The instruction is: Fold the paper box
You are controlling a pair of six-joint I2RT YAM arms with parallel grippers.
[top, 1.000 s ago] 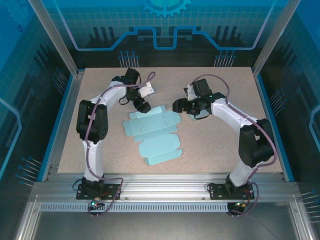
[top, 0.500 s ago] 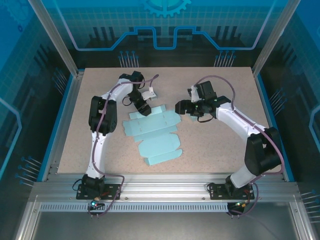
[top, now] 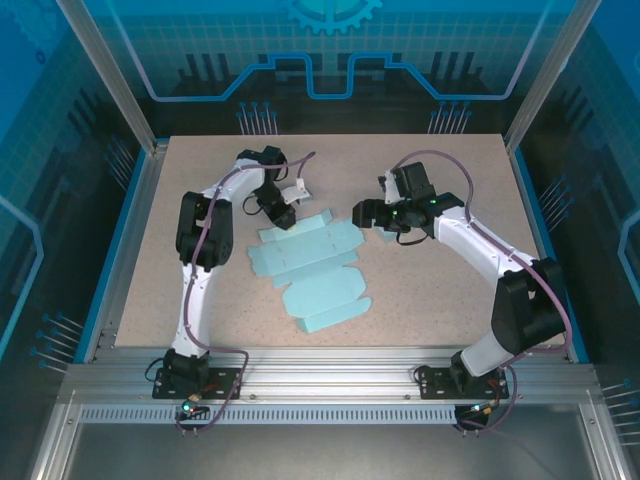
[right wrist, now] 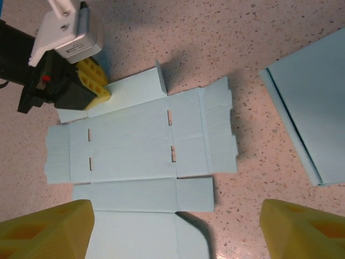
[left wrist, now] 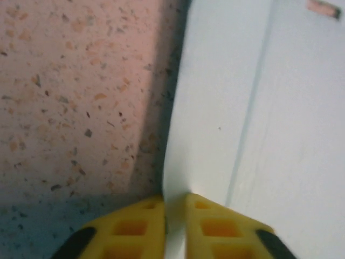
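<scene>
The paper box (top: 310, 265) is a flat light-blue blank with slots and fold lines, lying mid-table. My left gripper (top: 283, 218) is at its far left corner, its yellow fingers shut on the edge of a flap (left wrist: 215, 108) that stands up between them (left wrist: 175, 202). From the right wrist, those yellow fingers (right wrist: 94, 81) pinch the far flap of the paper box (right wrist: 135, 145). My right gripper (top: 362, 213) hovers over the blank's right end, and is wide open (right wrist: 175, 229) with nothing between its fingers.
A further light-blue panel (right wrist: 312, 108) with a fold line lies at the right of the right wrist view. Bare speckled tabletop (top: 450, 300) surrounds the blank. Blue rails (top: 545, 230) and frame posts border the table.
My left gripper has shut on the flap's edge. The blank has shifted slightly toward the near right. My right gripper has opened a little wider.
</scene>
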